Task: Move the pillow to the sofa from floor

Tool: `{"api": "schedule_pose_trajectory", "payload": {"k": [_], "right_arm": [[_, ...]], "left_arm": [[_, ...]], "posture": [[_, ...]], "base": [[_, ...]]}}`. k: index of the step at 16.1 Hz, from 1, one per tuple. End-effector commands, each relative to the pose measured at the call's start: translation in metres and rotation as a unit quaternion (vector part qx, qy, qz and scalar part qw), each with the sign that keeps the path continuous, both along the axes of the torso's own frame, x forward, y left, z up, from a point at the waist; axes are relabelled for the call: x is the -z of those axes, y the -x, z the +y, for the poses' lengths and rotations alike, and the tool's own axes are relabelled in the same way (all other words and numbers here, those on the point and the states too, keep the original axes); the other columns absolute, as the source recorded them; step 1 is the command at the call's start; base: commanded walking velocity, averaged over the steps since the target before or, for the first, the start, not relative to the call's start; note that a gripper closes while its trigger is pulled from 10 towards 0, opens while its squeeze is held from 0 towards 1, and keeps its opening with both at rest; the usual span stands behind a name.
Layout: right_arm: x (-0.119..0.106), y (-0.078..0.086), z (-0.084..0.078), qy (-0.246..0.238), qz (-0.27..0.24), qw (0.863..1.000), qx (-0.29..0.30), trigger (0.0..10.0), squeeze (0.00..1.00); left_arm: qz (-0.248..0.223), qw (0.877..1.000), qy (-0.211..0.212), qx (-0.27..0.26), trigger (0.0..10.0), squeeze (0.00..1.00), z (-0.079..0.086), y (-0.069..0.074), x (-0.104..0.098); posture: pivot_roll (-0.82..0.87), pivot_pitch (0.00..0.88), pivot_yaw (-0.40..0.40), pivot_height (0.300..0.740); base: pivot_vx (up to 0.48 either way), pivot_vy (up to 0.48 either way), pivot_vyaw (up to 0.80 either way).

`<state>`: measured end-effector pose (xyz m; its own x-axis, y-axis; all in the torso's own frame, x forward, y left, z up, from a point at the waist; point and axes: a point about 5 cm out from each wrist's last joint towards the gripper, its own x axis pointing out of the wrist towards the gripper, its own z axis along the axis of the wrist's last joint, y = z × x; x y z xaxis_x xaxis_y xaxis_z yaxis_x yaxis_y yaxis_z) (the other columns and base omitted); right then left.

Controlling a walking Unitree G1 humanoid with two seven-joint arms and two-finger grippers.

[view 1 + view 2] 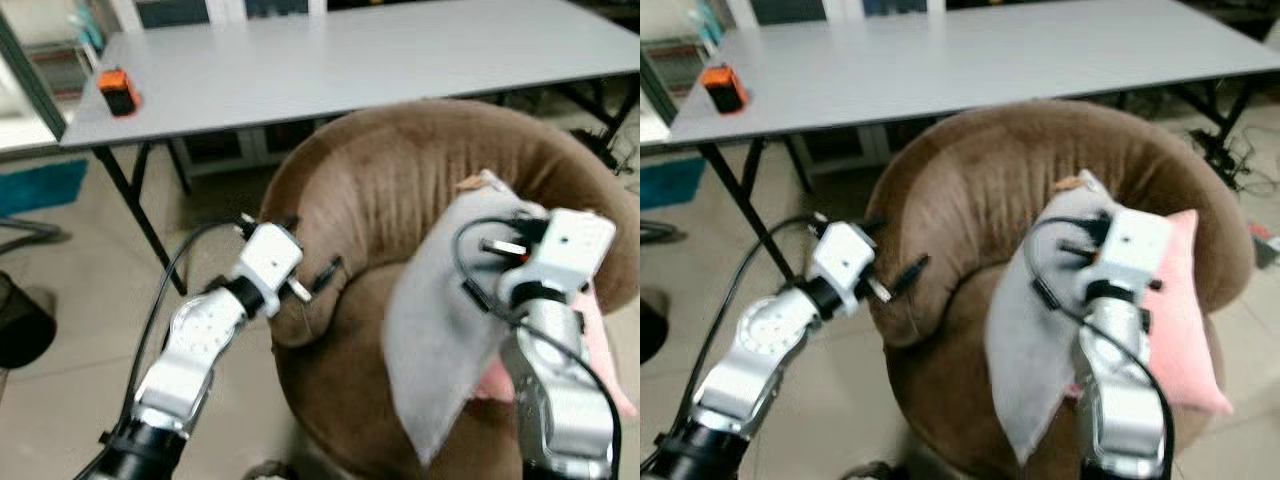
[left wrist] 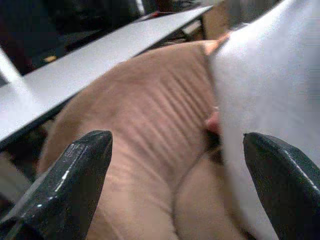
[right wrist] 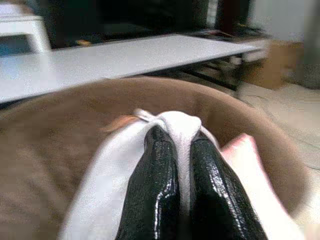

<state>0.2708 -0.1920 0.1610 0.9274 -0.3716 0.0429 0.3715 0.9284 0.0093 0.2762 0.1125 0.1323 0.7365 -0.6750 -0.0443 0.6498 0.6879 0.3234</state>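
A: What is sitting at the far left?

B: An orange box [image 1: 119, 91] is resting on the grey counter [image 1: 350, 60], near its left end. The counter is running behind everything else.

A: And the left gripper [image 1: 318, 281]?

B: It is hanging just beside the sofa's [image 1: 400, 180] left arm, over the brown velvet. In the left wrist view its 2 fingers [image 2: 67, 185] are standing wide apart with nothing between them. The sofa back is filling the gap.

A: Where is the pillow [image 1: 1030, 330] now?

B: It is hanging above the sofa seat, off the floor. The grey-white face is drooping down and a separate pink pillow [image 1: 1185, 330] is showing on the right, leaning near the sofa's right arm.

A: What is holding it?

B: The right gripper [image 3: 177, 165] is pinching the pillow's top edge. In the right wrist view the 2 black fingers are pressing together, with a fold of white cloth bunching up between them.

A: Anything further right?

B: Cables [image 1: 1230, 150] are lying on the floor under the counter's right end.
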Motion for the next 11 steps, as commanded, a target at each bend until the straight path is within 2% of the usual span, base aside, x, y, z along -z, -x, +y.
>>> {"api": "schedule_pose_trajectory", "payload": {"k": [1, 2, 4, 6, 7, 9, 10, 11], "right_arm": [[-0.012, -0.007, -0.006, 0.012, -0.034, 0.999, 0.027, 10.0, 0.00], [-0.010, -0.014, -0.007, 0.011, -0.032, 0.999, 0.035, 10.0, 0.00], [-0.009, -0.037, -0.007, 0.003, -0.030, 0.999, 0.036, 10.0, 0.00], [-0.016, -0.083, 0.010, 0.012, -0.028, 0.999, 0.018, 10.0, 0.00], [-0.018, -0.090, 0.014, 0.011, -0.028, 0.999, 0.015, 10.0, 0.00], [-0.028, -0.114, 0.045, -0.019, -0.026, 0.999, -0.039, 10.0, 0.00], [-0.029, -0.119, 0.068, -0.060, -0.027, 0.994, -0.089, 10.0, 0.00], [-0.029, -0.119, 0.078, -0.078, -0.031, 0.990, -0.109, 10.0, 0.00]], "left_arm": [[0.016, 1.000, -0.011, 0.015, 10.0, 0.00, 0.004, 0.005, 0.003], [0.022, 0.999, -0.019, 0.025, 10.0, 0.00, 0.005, 0.008, 0.006], [0.038, 0.998, -0.032, 0.041, 10.0, 0.00, 0.011, 0.017, 0.010], [0.049, 0.997, -0.047, 0.034, 10.0, 0.00, 0.027, 0.025, 0.008], [0.049, 0.997, -0.050, 0.029, 10.0, 0.00, 0.030, 0.026, 0.007], [0.047, 0.997, -0.056, 0.009, 10.0, 0.00, 0.043, 0.029, 0.004], [0.048, 0.997, -0.057, 0.000, 10.0, 0.00, 0.047, 0.032, 0.002], [0.047, 0.997, -0.056, -0.003, 10.0, 0.00, 0.048, 0.033, 0.001]], "posture": [[0.01, 0.083, 0.011, 0.740], [0.02, 0.093, 0.009, 0.740], [0.04, 0.118, 0.001, 0.740], [0.08, 0.149, -0.017, 0.740], [0.08, 0.152, -0.020, 0.740], [0.11, 0.171, -0.050, 0.740], [0.12, 0.177, -0.057, 0.740], [0.13, 0.180, -0.063, 0.740]], "base": [[0.000, 0.000, 0.00], [0.000, 0.000, 0.00], [0.000, 0.000, 0.00], [0.000, 0.000, 0.00], [0.000, 0.000, 0.00], [0.000, 0.000, 0.00], [0.000, 0.000, 0.00], [0.000, 0.000, 0.00]]}}
